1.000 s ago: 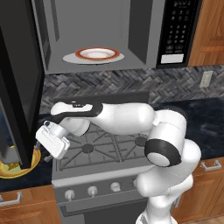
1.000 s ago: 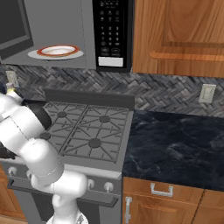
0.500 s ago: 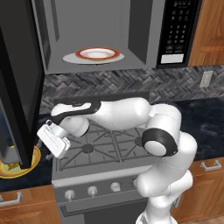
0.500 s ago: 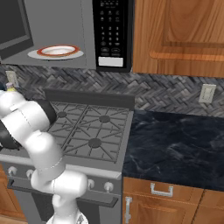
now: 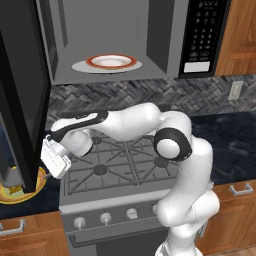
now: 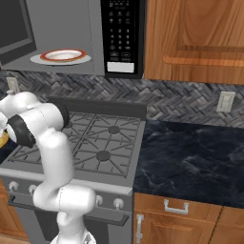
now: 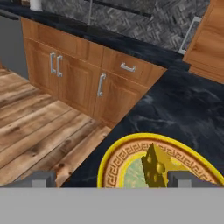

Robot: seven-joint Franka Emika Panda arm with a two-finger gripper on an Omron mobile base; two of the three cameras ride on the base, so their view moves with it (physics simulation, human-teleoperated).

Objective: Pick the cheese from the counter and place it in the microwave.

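Note:
The cheese [image 7: 153, 168], a small yellow wedge with holes, lies on a round yellow-orange dish [image 7: 118, 159] on the dark marbled counter [image 7: 179, 105]. My gripper [image 7: 111, 180] is open just above the dish, with the cheese still out beyond its fingertips [image 7: 185, 178] and nearer the right one, untouched. In the left base view the gripper [image 5: 52, 162] hangs low at the stove's left edge, over the dish [image 5: 15, 194]. The microwave [image 5: 115, 35] stands open above, its black door [image 5: 20, 90] swung out to the left.
A red-rimmed white plate [image 5: 111, 62] sits on the microwave's turntable. The grey gas stove [image 5: 120, 160] lies under my arm. The open door hangs close over the dish and hand. Brown cabinets [image 7: 74, 74] and wood floor [image 7: 30, 127] lie beyond the counter edge.
The arm has stretched further left, its elbow turning upward, and the hand has shifted slightly left. Gripper stays open.

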